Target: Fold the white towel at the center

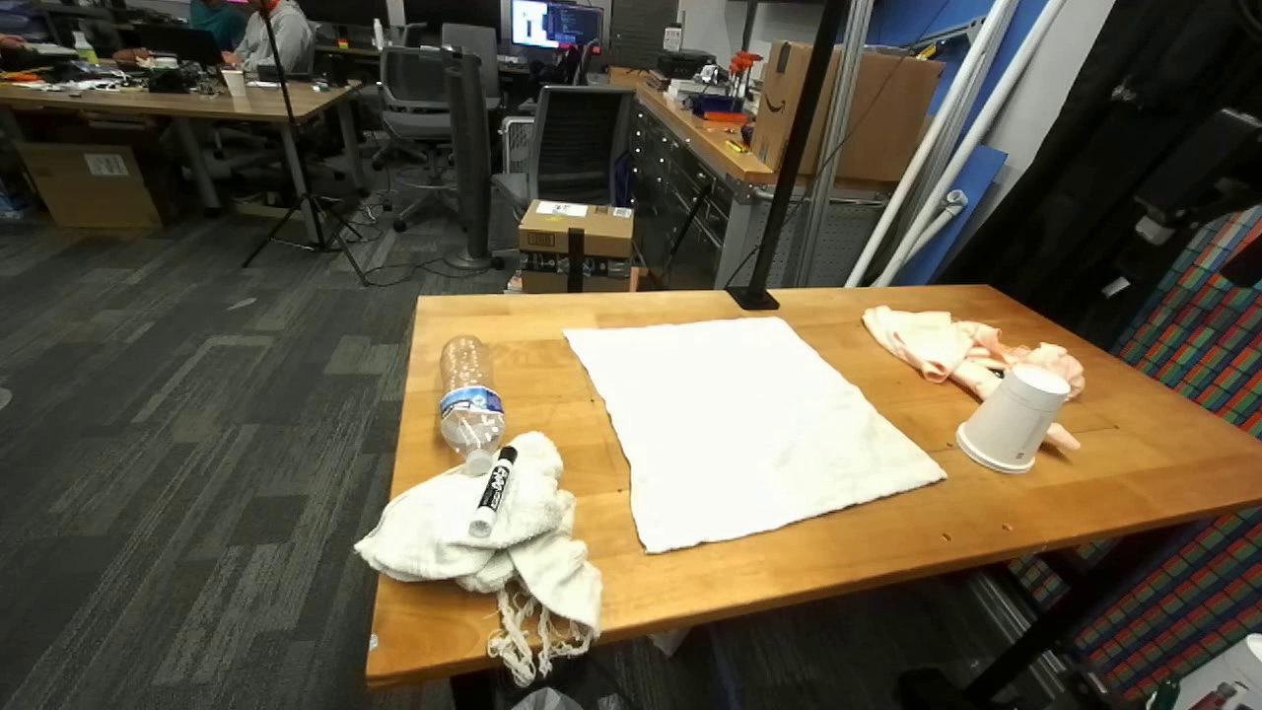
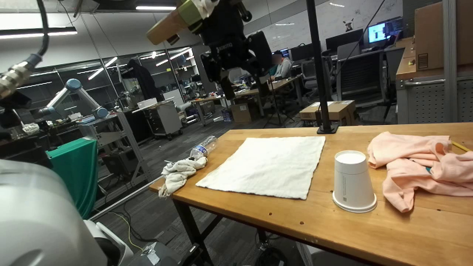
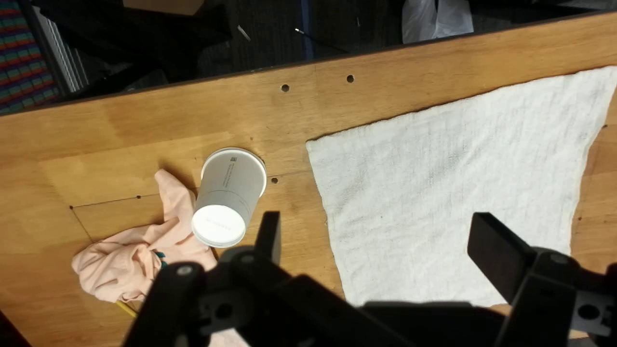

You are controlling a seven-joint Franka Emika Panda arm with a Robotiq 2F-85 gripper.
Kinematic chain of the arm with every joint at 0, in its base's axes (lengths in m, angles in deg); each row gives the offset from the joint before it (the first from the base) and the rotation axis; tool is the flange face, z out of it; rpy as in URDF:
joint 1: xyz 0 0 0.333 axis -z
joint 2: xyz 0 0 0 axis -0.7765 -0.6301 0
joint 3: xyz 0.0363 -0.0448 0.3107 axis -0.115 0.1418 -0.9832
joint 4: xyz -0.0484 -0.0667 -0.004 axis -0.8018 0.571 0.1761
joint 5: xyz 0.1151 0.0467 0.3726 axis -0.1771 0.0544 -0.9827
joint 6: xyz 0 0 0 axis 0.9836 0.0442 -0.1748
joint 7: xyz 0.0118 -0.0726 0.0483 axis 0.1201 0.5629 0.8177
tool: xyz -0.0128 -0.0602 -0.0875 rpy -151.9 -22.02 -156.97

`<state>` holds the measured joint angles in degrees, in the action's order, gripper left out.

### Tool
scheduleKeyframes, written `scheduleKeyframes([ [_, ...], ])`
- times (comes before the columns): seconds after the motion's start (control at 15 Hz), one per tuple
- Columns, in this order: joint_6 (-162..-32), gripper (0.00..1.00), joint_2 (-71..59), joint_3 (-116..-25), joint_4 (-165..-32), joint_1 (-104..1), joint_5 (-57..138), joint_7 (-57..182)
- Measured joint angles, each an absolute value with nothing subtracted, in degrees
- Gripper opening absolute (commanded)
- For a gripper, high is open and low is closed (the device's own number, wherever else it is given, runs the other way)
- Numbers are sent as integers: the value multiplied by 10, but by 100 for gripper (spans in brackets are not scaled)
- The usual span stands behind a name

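Note:
The white towel (image 1: 749, 424) lies flat and spread out in the middle of the wooden table, with light wrinkles. It also shows in an exterior view (image 2: 269, 166) and in the wrist view (image 3: 434, 193), where the gripper body hides its lower edge. My gripper (image 2: 247, 90) hangs high above the table, well apart from the towel. In the wrist view my gripper (image 3: 373, 226) has its fingers wide apart with nothing between them. One finger overlaps the bare wood beside the towel, the other overlaps the towel. The gripper is partly visible at the right edge of the remaining exterior view.
An upside-down white cup (image 1: 1016, 419) stands beside the towel near crumpled pink cloth (image 2: 414, 147). On the opposite side lie a plastic bottle (image 1: 468, 394), a crumpled off-white cloth (image 1: 444, 532) and a marker (image 1: 493, 493) on it. A black pole (image 2: 320, 74) rises at the table's edge.

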<state>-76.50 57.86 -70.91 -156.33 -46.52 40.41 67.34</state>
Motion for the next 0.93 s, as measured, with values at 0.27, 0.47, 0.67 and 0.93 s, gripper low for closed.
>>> scheduleKeyframes([
  [0.27, -765, 100, 579, -709, -1563, -465, 404, 673],
  [0.47, -765, 100, 579, -709, -1563, -465, 404, 673],
  [0.67, -765, 100, 579, -709, -1563, -465, 404, 673],
  [0.93, -774, 100, 575, -714, -1567, -467, 404, 674],
])
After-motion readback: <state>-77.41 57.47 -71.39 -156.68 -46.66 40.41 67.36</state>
